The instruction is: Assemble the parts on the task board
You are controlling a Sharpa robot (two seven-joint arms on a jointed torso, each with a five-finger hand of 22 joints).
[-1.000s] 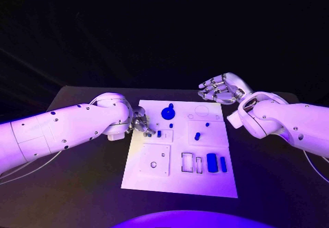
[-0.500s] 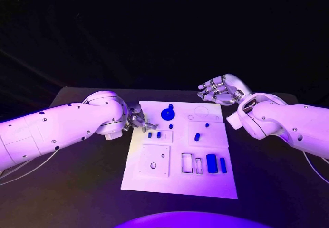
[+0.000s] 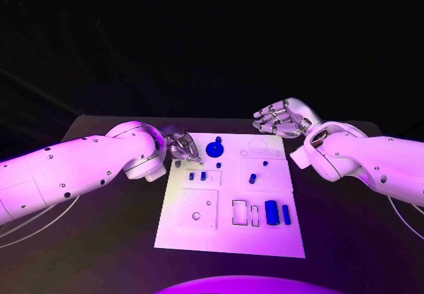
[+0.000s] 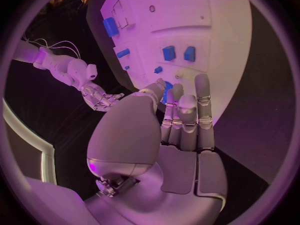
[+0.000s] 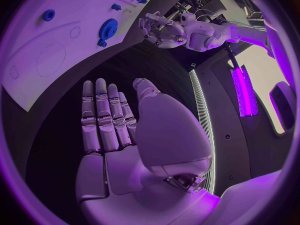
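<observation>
The left hand (image 3: 181, 148) hovers at the far left edge of the task board (image 3: 199, 236), fingers apart and holding nothing, their tips just beside the blue gear (image 3: 215, 147). The right hand (image 3: 281, 118) hangs off the board's far right corner, also spread and empty, well apart from any part.

On the board I count one large gear with a small blue part right beside it, two small square blocks (image 3: 197, 176) side by side, one tiny peg (image 3: 219, 164) between them and the gear, one short peg (image 3: 253, 178) in the right panel with a smaller dot of blue beyond it, and two upright bars (image 3: 277, 212) near the empty slots. The dot is too small to say whether it is a separate part.

The risk, as I judge it, lies with the left hand: its fingers stand so close to the gear and the tiny peg that a reach for either could nudge the other off its seat. A loose small peg could also slip from the fingers.
</observation>
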